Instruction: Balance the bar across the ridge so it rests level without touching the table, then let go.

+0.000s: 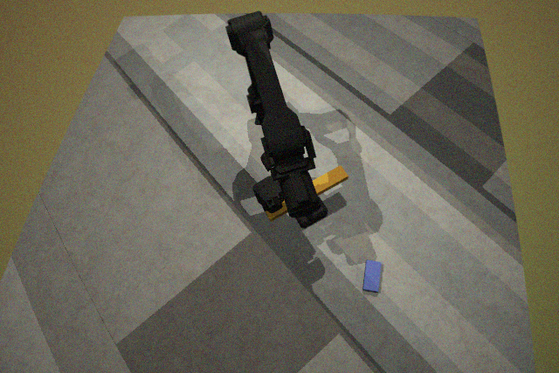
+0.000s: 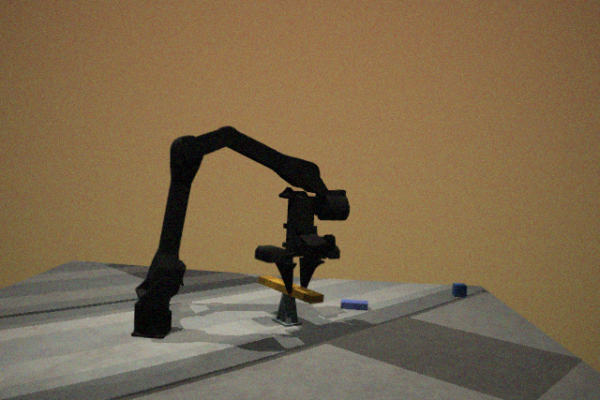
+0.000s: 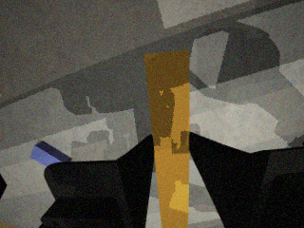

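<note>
The orange bar (image 1: 331, 179) (image 2: 312, 297) (image 3: 173, 166) lies across the top of the dark grey-green ridge (image 2: 287, 310) in the exterior view. No gap shows between them there, but whether they touch is hard to tell. Both ends of the bar are clear of the table, and it looks about level. My gripper (image 2: 297, 288) (image 3: 169, 137) is shut on the bar near its middle, one finger on each long side. In the top view the arm hides the fingertips, the bar's middle and the ridge.
A flat blue block (image 1: 372, 276) (image 2: 353, 304) (image 3: 45, 154) lies on the table beyond the ridge from the arm's base. A darker blue cube (image 2: 459, 289) stands farther off, near the table's far right edge in the exterior view. Shadows and patterned bands cross the tabletop.
</note>
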{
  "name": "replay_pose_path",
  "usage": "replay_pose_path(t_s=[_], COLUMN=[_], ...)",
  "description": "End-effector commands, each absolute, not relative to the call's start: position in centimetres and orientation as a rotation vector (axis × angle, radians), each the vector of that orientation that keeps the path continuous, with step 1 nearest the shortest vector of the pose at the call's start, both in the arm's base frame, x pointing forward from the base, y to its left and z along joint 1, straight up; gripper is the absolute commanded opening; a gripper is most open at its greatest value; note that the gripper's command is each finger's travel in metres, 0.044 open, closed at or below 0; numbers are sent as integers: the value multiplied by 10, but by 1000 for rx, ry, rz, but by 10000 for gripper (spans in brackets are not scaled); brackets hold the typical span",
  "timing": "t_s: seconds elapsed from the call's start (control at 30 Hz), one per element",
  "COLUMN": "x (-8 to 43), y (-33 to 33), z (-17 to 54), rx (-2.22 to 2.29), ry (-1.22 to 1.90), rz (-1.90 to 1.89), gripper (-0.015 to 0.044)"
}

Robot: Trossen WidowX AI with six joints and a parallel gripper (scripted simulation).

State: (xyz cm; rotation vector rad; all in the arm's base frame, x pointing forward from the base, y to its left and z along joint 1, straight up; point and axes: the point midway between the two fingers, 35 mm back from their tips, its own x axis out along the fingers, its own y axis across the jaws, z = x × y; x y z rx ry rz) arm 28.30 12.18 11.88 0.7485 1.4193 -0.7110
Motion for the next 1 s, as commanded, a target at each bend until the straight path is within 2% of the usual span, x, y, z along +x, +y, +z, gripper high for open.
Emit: replay_pose_path(t_s=[0.0, 0.63, 0.83, 0.97], x=[283, 283, 283, 283], y=[122, 122, 122, 122], z=[119, 119, 119, 119], rx=[748, 748, 748, 748], ry=[1419, 1419, 1419, 1419], rz=[-711, -711, -711, -711], gripper=[0, 0, 157, 167])
